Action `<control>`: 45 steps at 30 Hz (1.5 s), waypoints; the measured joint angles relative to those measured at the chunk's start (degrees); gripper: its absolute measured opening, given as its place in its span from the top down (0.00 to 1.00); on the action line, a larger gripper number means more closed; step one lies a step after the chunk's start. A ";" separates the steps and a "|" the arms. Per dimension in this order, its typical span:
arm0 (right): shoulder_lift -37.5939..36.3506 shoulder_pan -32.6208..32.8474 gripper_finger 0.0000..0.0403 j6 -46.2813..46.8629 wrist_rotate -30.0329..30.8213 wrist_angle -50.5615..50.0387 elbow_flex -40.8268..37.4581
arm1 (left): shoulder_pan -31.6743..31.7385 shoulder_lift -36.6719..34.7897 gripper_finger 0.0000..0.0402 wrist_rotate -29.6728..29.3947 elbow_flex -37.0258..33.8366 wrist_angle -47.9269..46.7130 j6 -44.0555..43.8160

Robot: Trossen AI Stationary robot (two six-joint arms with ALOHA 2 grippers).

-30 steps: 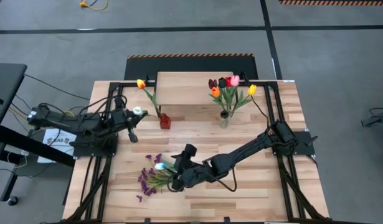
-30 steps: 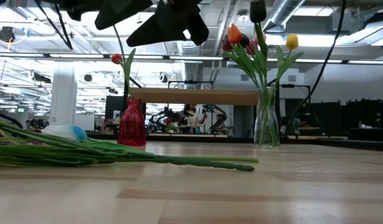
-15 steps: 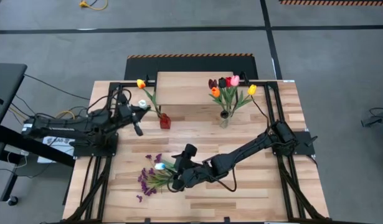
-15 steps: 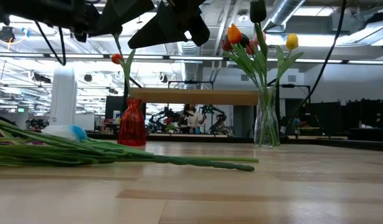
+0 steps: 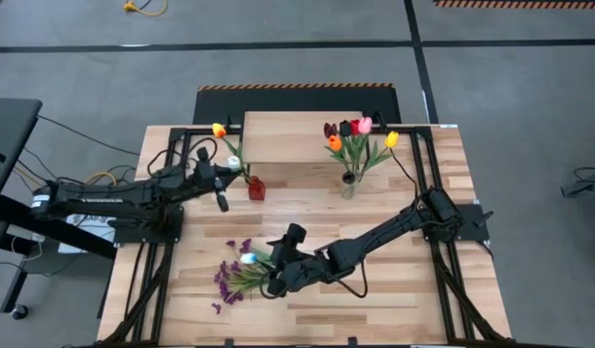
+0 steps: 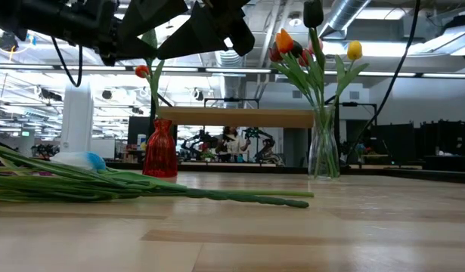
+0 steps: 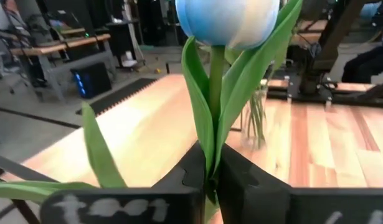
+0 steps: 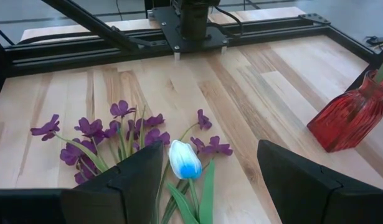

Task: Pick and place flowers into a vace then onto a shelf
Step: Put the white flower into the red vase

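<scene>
Presently, no legible brand or label is found: the only writing is a blurred white strip of characters across the left tool's (image 7: 210, 180) body in the left wrist view, and it cannot be read. The left tool is closed tight on the green stem of a white-and-blue tulip (image 7: 228, 22), holding it upright above the tabletop (image 5: 394, 290), just beside the red vase (image 5: 256, 188), which already carries a yellow tulip (image 5: 219, 130). The right tool (image 8: 207, 186) hangs over the loose flowers (image 5: 241, 273) lying on the near left part of the tabletop, its fingers (image 8: 126, 180) spread wide and gripping nothing; between them lie a second white-and-blue tulip (image 8: 184, 160) and purple sprigs (image 8: 94, 130). A clear glass vase (image 5: 348, 184) stands right of the red one, holding red, orange, pink, yellow and dark tulips. The shelf (image 5: 307, 135) stands at the far edge, behind both vases, its plank top bare. In the low view, long green stems (image 6: 141, 189) lie flat across the foreground, and the dark arms cross overhead, partly hiding the room behind.
</scene>
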 joint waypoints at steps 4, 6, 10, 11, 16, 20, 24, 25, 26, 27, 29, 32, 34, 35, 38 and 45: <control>0.00 0.00 0.37 0.00 0.01 0.00 0.02 | 0.00 1.31 0.93 2.05 0.00 -0.05 -1.16; 0.00 0.00 0.37 0.00 -0.01 -0.02 0.02 | 0.00 1.41 0.90 3.02 0.00 -0.39 -2.28; 0.00 0.00 0.37 0.00 -0.01 -0.02 0.02 | 0.00 1.40 0.83 3.17 0.00 -3.09 -3.69; 0.00 0.00 0.37 0.00 -0.01 -0.02 0.02 | 0.00 1.40 0.81 3.17 0.00 -4.01 -3.90; 0.00 0.00 0.37 0.04 -0.01 -0.02 0.02 | 0.00 1.40 0.69 3.23 3.15 -14.25 -5.36; 0.00 0.00 0.37 0.05 -0.02 -0.02 0.02 | 0.00 1.40 0.59 3.32 6.28 -23.37 -5.65; 0.00 0.00 0.37 0.11 -0.42 -0.06 0.02 | 0.00 1.37 0.50 3.34 8.32 -30.13 -6.61; 0.00 0.00 0.37 0.13 -0.43 -0.12 0.02 | 0.00 1.38 0.48 3.41 8.38 -30.74 -7.39; 0.00 0.00 0.37 0.11 -0.46 -0.19 0.02 | 0.00 1.40 0.47 3.67 8.51 -31.29 -8.14; 0.00 0.00 0.37 0.12 -0.59 -0.32 0.03 | 0.00 1.40 0.46 3.86 8.64 -31.79 -8.72; 0.00 -0.01 0.37 0.13 -0.87 -0.64 0.04 | 0.00 1.37 0.45 3.77 8.83 -33.17 -9.85; 0.00 -0.02 0.37 0.13 -2.41 -1.13 0.04 | 0.00 1.40 0.45 3.30 8.83 -35.08 -11.25; 0.00 -0.02 0.37 0.12 -4.21 -1.29 0.04 | 0.00 1.40 0.45 2.75 8.83 -37.04 -12.69; 0.00 -0.02 0.37 0.11 -5.19 -1.31 0.04 | 0.00 1.40 0.45 2.24 8.83 -38.15 -13.19; 0.00 0.00 0.37 0.13 -6.91 -1.31 0.04 | 0.00 1.38 0.45 -0.28 8.83 -42.11 -14.41; -0.02 -0.22 0.37 0.15 -9.61 -2.35 0.06 | -0.35 0.41 0.45 -2.71 8.83 -44.51 -16.42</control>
